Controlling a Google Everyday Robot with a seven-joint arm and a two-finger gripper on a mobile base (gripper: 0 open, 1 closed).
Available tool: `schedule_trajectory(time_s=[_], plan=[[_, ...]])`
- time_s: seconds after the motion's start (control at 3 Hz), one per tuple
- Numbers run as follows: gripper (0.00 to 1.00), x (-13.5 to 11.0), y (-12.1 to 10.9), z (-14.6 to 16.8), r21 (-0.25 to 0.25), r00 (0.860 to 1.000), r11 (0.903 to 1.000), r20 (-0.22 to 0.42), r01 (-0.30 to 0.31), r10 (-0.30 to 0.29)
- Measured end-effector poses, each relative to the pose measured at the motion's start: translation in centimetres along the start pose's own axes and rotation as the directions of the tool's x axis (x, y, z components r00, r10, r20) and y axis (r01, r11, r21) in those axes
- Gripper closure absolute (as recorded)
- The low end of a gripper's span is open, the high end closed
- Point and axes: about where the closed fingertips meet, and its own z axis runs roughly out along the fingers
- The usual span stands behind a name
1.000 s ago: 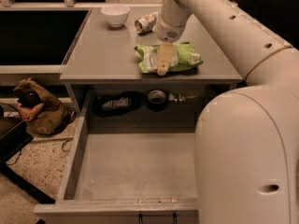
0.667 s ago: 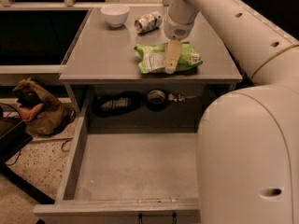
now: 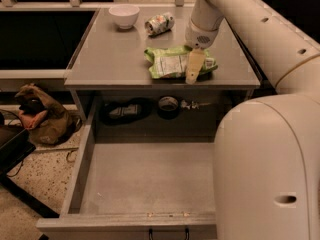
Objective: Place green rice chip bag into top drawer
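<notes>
The green rice chip bag [image 3: 167, 63] lies flat on the grey counter [image 3: 115, 59], near its front edge, with its white label panel facing up. My gripper [image 3: 194, 70] hangs down from the arm over the right part of the bag, its pale tip at the bag's surface. The top drawer [image 3: 145, 179] is pulled out wide below the counter. Its flat grey bottom is bare except at the back, and its dark handle [image 3: 167, 232] is at the front edge.
A white bowl [image 3: 124, 15] and a crushed green-and-white can [image 3: 160, 23] stand at the back of the counter. A dark flat object [image 3: 122, 111] and a black tape roll [image 3: 168, 106] lie in the shaded back of the drawer. A brown bag [image 3: 42, 116] lies on the floor at left. My pale base [image 3: 270, 174] fills the right.
My gripper has moved to the right across the bag, from its middle to its right part. The bag and the drawer have not moved.
</notes>
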Motion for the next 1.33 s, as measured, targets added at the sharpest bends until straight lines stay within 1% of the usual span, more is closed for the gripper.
schedule_trajectory(time_s=[0.33,0.67,1.0,1.33], plan=[[0.42,-0.1,0.2,0.2,-0.011,1.0,0.9999,0.006,0.0,0.0],[0.65,-0.1,0.2,0.2,-0.011,1.0,0.9999,0.006,0.0,0.0],[0.88,0.1,1.2,-1.6,0.02,1.0,0.9998,0.025,-0.01,0.01],[1.0,0.6,4.9,-5.2,0.051,0.998,0.9982,0.052,-0.031,0.028]])
